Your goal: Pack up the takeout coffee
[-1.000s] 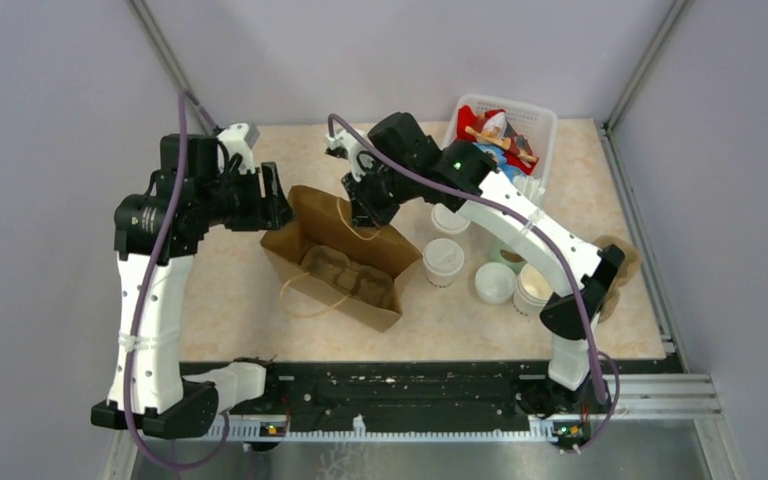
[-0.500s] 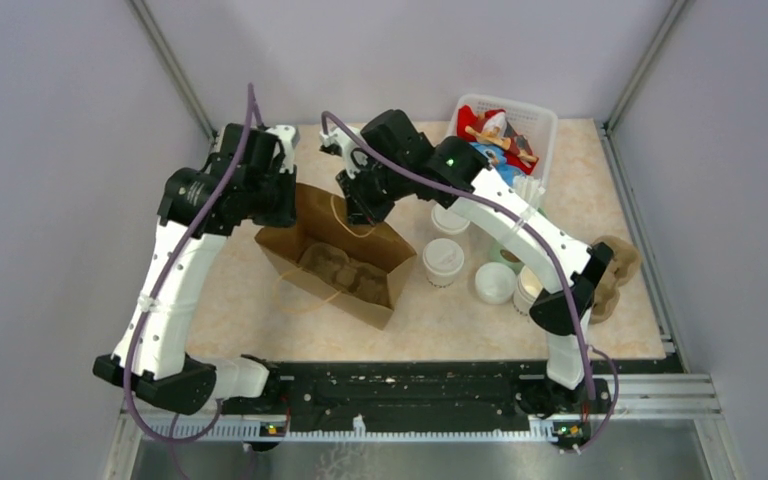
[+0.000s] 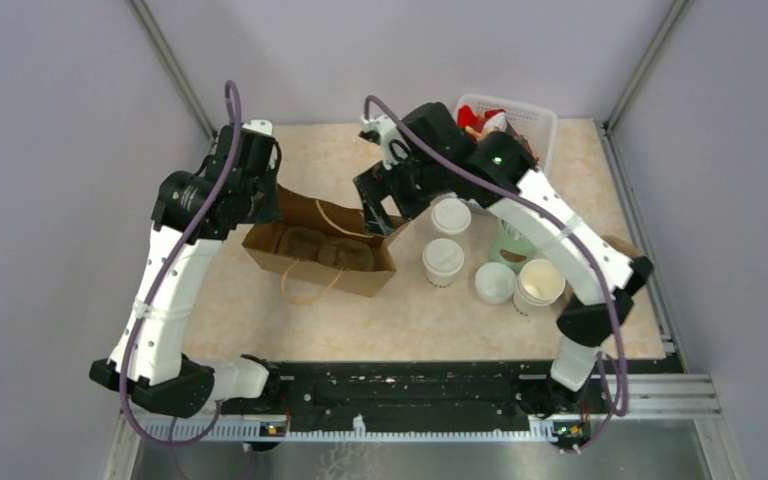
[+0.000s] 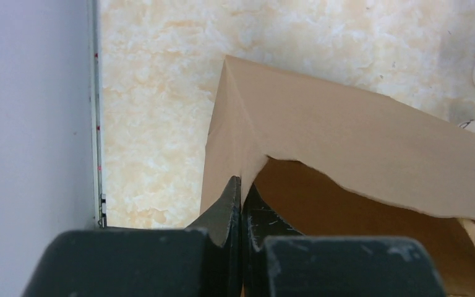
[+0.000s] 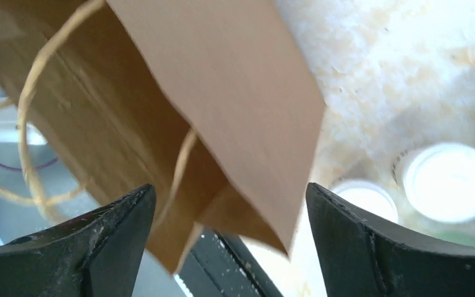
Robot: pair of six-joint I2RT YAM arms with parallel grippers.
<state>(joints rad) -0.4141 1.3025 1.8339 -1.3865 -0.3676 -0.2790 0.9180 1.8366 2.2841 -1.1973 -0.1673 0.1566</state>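
A brown paper bag (image 3: pixel 320 262) stands open on the table with a pulp cup carrier (image 3: pixel 322 250) inside. My left gripper (image 3: pixel 266 205) is shut on the bag's left rim corner; in the left wrist view its fingertips (image 4: pixel 241 185) pinch the paper edge of the bag (image 4: pixel 359 142). My right gripper (image 3: pixel 380 205) hangs open over the bag's right end. In the right wrist view a bag corner (image 5: pixel 247 124) sits loose between the spread gripper (image 5: pixel 229 185). Two lidded white takeout coffee cups (image 3: pixel 443 260) (image 3: pixel 451 215) stand just right of the bag.
A loose white lid (image 3: pixel 495 283), a stack of lidless white cups (image 3: pixel 540 283) and a green cup (image 3: pixel 508 247) stand right of the coffees. A white basket (image 3: pixel 525 122) with packets is at the back. A second brown carrier (image 3: pixel 628 250) lies at the right edge.
My left gripper has closed on the bag's left rim. My right gripper has let go of the bag and opened, shifting right. The bag has turned slightly, its mouth still facing up.
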